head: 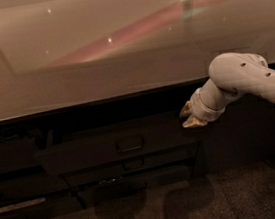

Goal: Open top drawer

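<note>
The top drawer (83,154) is a wide dark front under the counter edge, with a small curved centre handle (130,144). It stands pulled out a little from the cabinet, ahead of the slimmer fronts below. My gripper (189,116) is at the drawer's upper right corner, at the end of the white arm (244,79) that comes in from the right. Its pale fingertips rest at the top edge of the drawer front.
A pale glossy countertop (119,48) fills the upper half and overhangs the drawers. Slimmer dark drawer fronts (130,165) sit below the top one. A dark cabinet panel (242,138) is to the right. Dark carpet floor (190,205) lies in front.
</note>
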`<control>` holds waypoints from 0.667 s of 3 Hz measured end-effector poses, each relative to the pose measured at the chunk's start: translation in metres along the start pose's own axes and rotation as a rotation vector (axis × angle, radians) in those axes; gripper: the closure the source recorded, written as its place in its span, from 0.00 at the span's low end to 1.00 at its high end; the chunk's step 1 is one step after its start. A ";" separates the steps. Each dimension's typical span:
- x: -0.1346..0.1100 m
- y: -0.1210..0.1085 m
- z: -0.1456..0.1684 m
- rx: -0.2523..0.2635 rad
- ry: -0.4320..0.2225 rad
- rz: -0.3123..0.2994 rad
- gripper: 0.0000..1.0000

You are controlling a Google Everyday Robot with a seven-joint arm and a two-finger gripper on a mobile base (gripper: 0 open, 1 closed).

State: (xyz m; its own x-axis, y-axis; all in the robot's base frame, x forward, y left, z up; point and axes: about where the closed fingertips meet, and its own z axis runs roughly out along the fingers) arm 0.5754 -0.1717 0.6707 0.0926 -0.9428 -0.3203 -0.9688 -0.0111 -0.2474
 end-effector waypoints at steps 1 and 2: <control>0.000 0.000 -0.001 0.000 0.000 0.000 1.00; 0.000 0.007 -0.001 -0.002 -0.004 -0.006 1.00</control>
State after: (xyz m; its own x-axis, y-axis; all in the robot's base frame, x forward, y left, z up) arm 0.5680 -0.1717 0.6698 0.0992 -0.9413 -0.3228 -0.9688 -0.0173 -0.2472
